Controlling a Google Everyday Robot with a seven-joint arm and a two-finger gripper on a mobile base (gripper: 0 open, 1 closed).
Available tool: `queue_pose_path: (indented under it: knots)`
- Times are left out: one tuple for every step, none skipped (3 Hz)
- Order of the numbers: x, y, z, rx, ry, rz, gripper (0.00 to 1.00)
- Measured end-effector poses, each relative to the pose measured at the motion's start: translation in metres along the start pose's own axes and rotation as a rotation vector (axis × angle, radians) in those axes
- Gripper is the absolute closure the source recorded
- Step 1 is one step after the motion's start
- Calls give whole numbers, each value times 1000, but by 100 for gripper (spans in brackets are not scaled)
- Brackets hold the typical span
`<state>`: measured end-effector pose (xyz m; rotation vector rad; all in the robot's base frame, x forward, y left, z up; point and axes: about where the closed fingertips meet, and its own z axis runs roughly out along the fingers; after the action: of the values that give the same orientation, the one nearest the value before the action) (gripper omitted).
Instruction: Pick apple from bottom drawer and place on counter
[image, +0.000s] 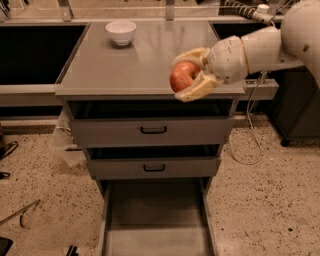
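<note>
My gripper (189, 75) is shut on the red apple (182, 76) and holds it in the air at the front right part of the grey counter (125, 65), just above its front edge. The arm reaches in from the right. The bottom drawer (155, 220) is pulled open below, and its bare grey floor holds nothing.
A white bowl (121, 32) stands at the back left of the counter. The two upper drawers (152, 131) with black handles stick out slightly. A white cable (247, 135) hangs at the cabinet's right side. Speckled floor surrounds the cabinet.
</note>
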<state>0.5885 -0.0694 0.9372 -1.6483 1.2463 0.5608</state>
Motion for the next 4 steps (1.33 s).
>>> queue_pose_path:
  knots:
    - [-14, -57, 37, 8, -53, -150, 100]
    - [-43, -83, 46, 37, -97, -197, 100]
    - [-42, -83, 46, 37, -97, -197, 100]
    - [-23, -101, 56, 45, -58, -210, 100]
